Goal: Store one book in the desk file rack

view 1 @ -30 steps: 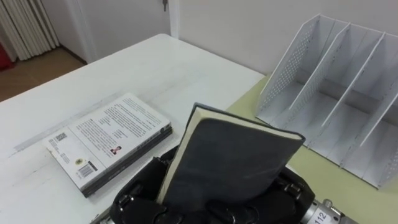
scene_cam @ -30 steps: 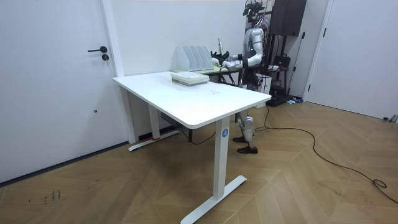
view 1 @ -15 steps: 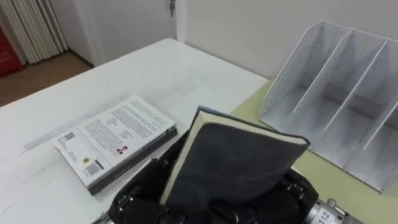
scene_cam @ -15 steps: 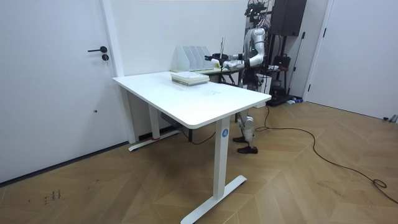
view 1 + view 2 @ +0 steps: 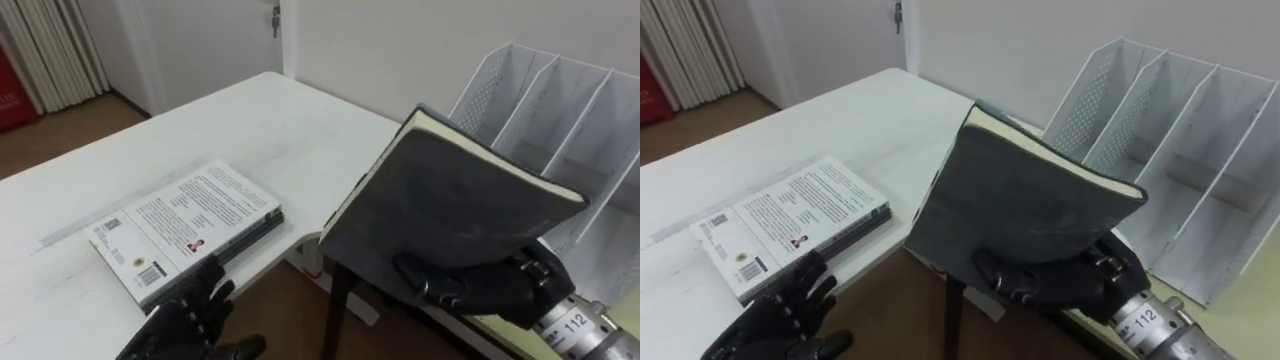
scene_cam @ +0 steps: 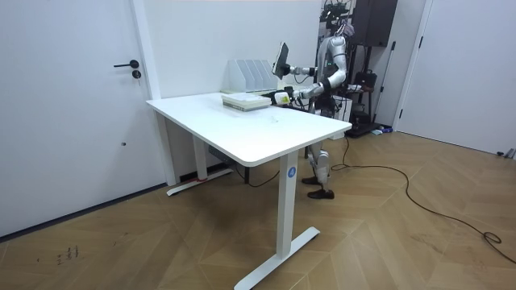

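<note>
**Grey book up in the right hand, not in the rack yet**

From my remote seat, looking through the head cameras: the right hand (image 5: 490, 290) is clamped on the lower edge of a dark grey book (image 5: 450, 215), fingers curled over the front cover. The book is held in the air, tilted, pale page edges towards the robot's left and along the top. It sits in front of the white perforated file rack (image 5: 560, 100) and covers part of the rack's left side in the left eye view. It isn't inside any slot, and all the slots I can see are bare.

The rack stands on a yellow-green desk (image 5: 1255, 320) that butts up against the white table (image 5: 250, 120).

The left hand (image 5: 190, 320) is low at the bottom left with its fingers loose and spread, holding nothing. It's just beside a white-covered book (image 5: 185, 230) lying flat on the table, printed cover up. There looks to be another volume under it, but I can't say for sure.

In the room view the robot stands upright at the far end of the white table, next to the desk, with the grey book raised about chest height beside the rack.
</note>
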Motion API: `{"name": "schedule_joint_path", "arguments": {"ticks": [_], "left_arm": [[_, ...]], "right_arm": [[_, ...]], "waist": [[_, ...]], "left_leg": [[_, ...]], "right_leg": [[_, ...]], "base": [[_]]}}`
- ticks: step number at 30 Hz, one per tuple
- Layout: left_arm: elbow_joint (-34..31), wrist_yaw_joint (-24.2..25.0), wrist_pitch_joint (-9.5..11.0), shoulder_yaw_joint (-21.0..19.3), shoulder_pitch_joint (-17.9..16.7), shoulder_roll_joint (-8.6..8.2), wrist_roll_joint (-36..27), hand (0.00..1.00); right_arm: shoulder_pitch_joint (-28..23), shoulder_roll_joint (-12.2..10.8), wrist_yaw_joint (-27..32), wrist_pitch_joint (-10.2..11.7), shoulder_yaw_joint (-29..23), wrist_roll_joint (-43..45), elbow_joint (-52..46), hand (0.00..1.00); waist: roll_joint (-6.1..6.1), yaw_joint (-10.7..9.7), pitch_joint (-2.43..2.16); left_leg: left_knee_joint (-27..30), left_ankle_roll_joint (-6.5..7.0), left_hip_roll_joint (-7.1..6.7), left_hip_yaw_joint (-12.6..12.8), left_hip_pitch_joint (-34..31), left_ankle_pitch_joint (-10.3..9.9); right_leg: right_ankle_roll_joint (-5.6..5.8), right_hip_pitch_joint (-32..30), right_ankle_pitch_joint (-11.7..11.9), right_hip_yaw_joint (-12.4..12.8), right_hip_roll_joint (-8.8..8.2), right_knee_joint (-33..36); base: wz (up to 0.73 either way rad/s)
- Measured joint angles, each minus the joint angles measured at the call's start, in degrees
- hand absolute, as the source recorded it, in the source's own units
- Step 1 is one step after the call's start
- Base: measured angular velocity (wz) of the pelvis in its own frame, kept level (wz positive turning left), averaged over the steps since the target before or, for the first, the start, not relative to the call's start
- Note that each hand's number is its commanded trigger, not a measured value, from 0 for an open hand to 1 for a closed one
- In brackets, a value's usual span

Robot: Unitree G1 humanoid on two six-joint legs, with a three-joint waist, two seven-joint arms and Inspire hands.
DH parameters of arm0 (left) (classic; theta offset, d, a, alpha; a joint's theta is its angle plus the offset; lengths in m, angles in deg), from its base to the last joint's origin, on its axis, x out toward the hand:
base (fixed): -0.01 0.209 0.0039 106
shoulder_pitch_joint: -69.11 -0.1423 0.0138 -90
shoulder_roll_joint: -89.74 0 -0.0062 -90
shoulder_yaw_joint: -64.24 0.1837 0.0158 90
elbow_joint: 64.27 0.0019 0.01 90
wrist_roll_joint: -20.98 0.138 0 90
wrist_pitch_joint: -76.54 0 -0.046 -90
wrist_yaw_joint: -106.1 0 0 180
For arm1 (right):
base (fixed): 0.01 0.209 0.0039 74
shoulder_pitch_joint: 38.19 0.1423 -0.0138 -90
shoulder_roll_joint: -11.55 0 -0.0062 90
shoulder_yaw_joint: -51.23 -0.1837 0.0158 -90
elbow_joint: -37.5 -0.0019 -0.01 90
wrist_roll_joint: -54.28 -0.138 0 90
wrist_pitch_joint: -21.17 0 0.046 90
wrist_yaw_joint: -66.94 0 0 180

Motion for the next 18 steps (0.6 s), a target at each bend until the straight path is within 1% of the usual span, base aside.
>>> {"name": "schedule_joint_path", "arguments": {"ticks": [2,3,5,7,8,10,11,13,15,18], "left_arm": [[2.2,-0.2,0.2,0.1,-0.1,-0.10,0.0,0.00],[3.3,-0.3,0.7,-0.2,-0.7,-0.32,-0.1,0.00],[3.5,-0.3,1.6,-0.5,-1.4,-0.44,-0.2,0.00],[4.7,-0.3,3.4,-0.6,-1.7,-0.79,-0.1,0.00],[5.0,-0.3,3.9,-0.6,-1.8,-0.95,-0.1,0.00],[6.6,-0.3,5.5,-0.6,-2.0,-1.98,-0.1,0.00],[6.6,-0.3,5.8,-0.6,-2.1,-2.24,-0.1,0.00],[8.7,-0.2,7.5,-0.6,-2.0,-2.67,0.5,0.00],[9.7,-0.1,8.4,-0.6,-2.0,-2.76,0.8,0.00],[11.0,-0.2,9.9,-0.6,-2.1,-3.76,1.2,0.00]], "right_arm": [[0.0,0.0,0.5,0.0,-0.6,0.0,-0.3,1.00],[-0.1,0.0,0.7,0.0,-0.9,-0.1,-0.7,1.00],[-0.2,0.0,1.0,0.0,-1.7,-0.3,-2.1,1.00],[-0.2,-0.1,1.6,0.0,-2.8,-0.3,-3.8,1.00],[-0.2,-0.1,1.8,0.1,-3.0,-0.3,-3.9,1.00],[-0.2,-0.2,2.8,0.1,-3.6,-0.4,-4.0,1.00],[-0.2,-0.2,3.1,0.1,-3.8,-0.4,-4.0,1.00],[-0.1,-0.2,5.8,0.1,-4.8,-0.2,-4.3,1.00],[0.0,-0.3,8.4,0.1,-5.4,0.4,-4.6,1.00],[0.2,-0.8,12.1,0.2,-6.8,3.3,-5.4,1.00]], "waist": [[0.01,-0.2,0.02],[0.13,-0.4,0.08],[0.27,-0.6,0.08],[0.31,-0.6,0.09],[0.29,-0.5,0.07],[0.39,-0.4,0.04],[0.46,-0.4,0.03],[0.56,-0.4,-0.01],[0.53,-0.4,0.01],[0.47,-0.4,0.07]], "left_leg": [[0.0,0.00,0.00,0.0,0.5,0.0],[0.0,0.00,0.02,0.1,1.0,0.0],[-0.3,-0.01,0.07,0.2,1.0,0.0],[-0.6,-0.01,0.26,0.2,1.1,0.0],[-0.8,-0.02,0.31,0.3,1.1,0.0],[-1.2,-0.03,0.43,0.6,1.6,0.0],[-1.2,-0.03,0.43,0.7,1.6,0.0],[-1.2,-0.04,0.41,0.8,1.6,0.0],[-1.2,-0.05,0.40,0.9,1.7,0.0],[-1.2,-0.04,0.34,0.9,1.9,0.0]], "right_leg": [[0.00,0.4,0.0,0.2,0.06,0.0],[0.00,0.9,0.0,0.2,0.09,-0.2],[-0.01,1.1,0.0,0.0,0.13,-0.5],[-0.15,1.0,0.3,0.1,0.44,-0.9],[-0.17,1.0,0.3,0.1,0.50,-0.9],[-0.22,1.0,0.3,0.6,0.69,-0.9],[-0.22,1.0,0.3,0.6,0.69,-0.9],[-0.22,1.1,0.2,0.6,0.65,-1.0],[-0.22,1.1,0.2,0.6,0.65,-1.0],[-0.18,1.4,0.2,0.6,0.61,-1.2]], "base": [[-0.02],[0.00],[0.00],[-0.04],[-0.07],[-0.09],[-0.05],[0.00],[0.00],[0.00]]}}
